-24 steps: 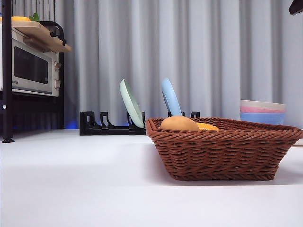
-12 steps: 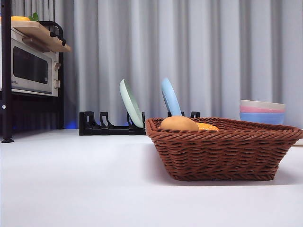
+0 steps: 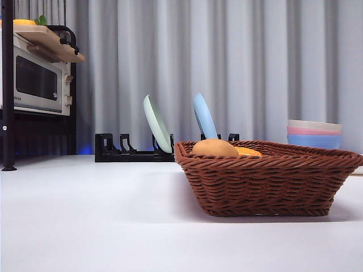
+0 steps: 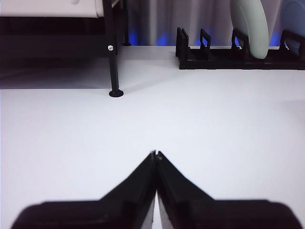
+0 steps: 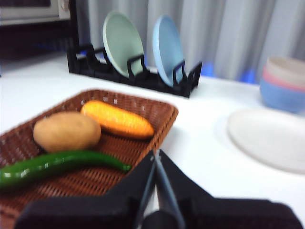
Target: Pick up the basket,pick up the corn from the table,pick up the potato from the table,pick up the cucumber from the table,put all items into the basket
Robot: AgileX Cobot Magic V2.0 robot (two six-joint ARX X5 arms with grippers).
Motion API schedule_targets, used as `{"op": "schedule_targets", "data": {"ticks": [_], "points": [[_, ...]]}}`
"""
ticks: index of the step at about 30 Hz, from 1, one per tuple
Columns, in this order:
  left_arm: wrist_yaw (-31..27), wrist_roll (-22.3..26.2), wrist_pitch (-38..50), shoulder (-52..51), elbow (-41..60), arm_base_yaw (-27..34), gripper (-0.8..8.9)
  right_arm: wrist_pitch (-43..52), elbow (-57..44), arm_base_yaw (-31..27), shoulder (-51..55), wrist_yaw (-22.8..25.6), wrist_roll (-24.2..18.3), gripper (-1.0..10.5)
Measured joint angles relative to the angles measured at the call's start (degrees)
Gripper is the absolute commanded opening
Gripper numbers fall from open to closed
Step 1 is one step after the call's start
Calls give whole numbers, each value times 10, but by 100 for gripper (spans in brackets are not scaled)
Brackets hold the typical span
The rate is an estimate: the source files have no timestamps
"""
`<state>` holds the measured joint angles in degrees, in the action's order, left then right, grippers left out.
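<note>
On the broad white surface (image 3: 91,215) stands the large brown woven wicker basket (image 3: 266,178), rectangular, with flared sides and a braided rim.

Contents, per the right wrist view:
- smooth tan-brown oval potato (image 5: 66,131), lying on the woven floor;
- bumpy orange-yellow tapered corn cob (image 5: 116,119), just beside the potato, on the side nearer the dish rack;
- dark green slender glossy cucumber (image 5: 57,164), on the near side of both, pointed end toward the basket's nearer long rim.

Long axes: corn and cucumber both lie flat and run roughly the same way, slantwise across the basket, with the potato beside the corn. From the front view only the potato's crown (image 3: 214,148) and a sliver of corn (image 3: 248,152) show above the rim; the cucumber is hidden.

Right fingers (image 5: 155,160): closed together, empty, moving beside the basket, to its right.
Left fingers (image 4: 155,155): closed tip to tip, empty, over bare surface well apart from the basket.

Judged status: all three vegetables are in, so loading looks complete. Any step in hand would be a retreat, best made straight up and clear of the flared rim.

Also present: black dish rack (image 3: 133,152) with a green and a blue plate, stacked pastel bowls (image 3: 315,134), white microwave (image 3: 37,82) on a shelf.
</note>
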<state>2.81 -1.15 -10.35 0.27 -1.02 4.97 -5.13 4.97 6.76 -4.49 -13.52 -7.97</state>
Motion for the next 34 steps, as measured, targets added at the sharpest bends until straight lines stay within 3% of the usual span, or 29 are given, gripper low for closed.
{"op": "schedule_targets", "data": {"ticks": [5, 20, 34], "points": [[0, 0, 0, 0, 0, 0, -1, 7, -35, -3, 43, 0, 17, 2], [0, 0, 0, 0, 0, 0, -1, -36, -40, -4, 43, 1, 71, 2], [0, 0, 0, 0, 0, 0, -1, -36, -40, -4, 43, 1, 78, 2]]}}
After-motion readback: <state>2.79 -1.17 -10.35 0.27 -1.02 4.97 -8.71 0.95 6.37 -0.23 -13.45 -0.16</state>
